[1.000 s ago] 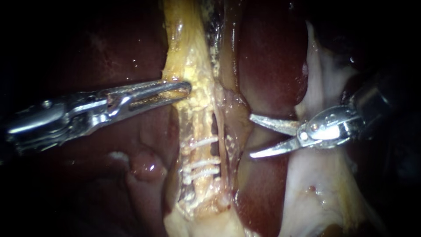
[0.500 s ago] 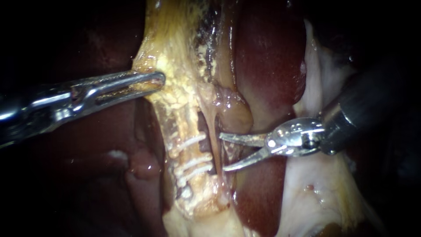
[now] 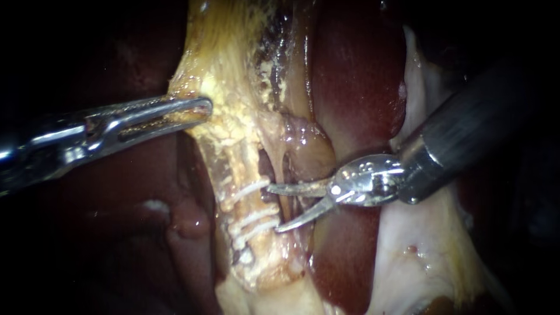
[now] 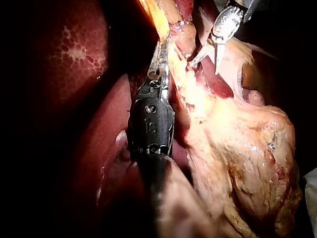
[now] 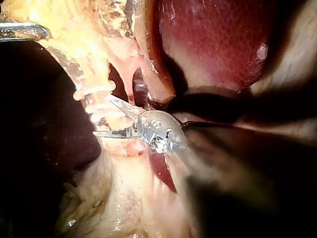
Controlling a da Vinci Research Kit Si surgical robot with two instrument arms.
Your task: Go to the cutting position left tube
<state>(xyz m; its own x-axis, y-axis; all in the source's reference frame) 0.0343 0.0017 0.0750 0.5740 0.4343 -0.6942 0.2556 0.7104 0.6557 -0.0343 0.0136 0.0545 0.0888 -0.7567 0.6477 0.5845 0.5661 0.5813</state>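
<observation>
The left tube [image 3: 242, 175] is a pale yellow strand that carries three white clips [image 3: 255, 214]. My right instrument [image 3: 273, 208] comes in from the right with its two thin blades open. Its tips reach the tube's right edge, the upper one by the top clip and the lower one by the lowest clip. The right wrist view shows the same open blades [image 5: 102, 115] against the clipped tube [image 5: 96, 101]. My left instrument [image 3: 195, 111] is shut on the yellow tissue [image 3: 224, 99] above the clips and holds it out to the left. It is also in the left wrist view [image 4: 161, 49].
Dark red liver [image 3: 356, 76] lies behind and on both sides. A thinner strand [image 3: 284, 169] runs just right of the clipped tube, behind the blades. Pale whitish tissue [image 3: 420, 256] fills the lower right under the right shaft.
My right instrument has moved left, from over the liver to the clipped tube, blades still open. My left instrument has drawn the yellow tissue further left.
</observation>
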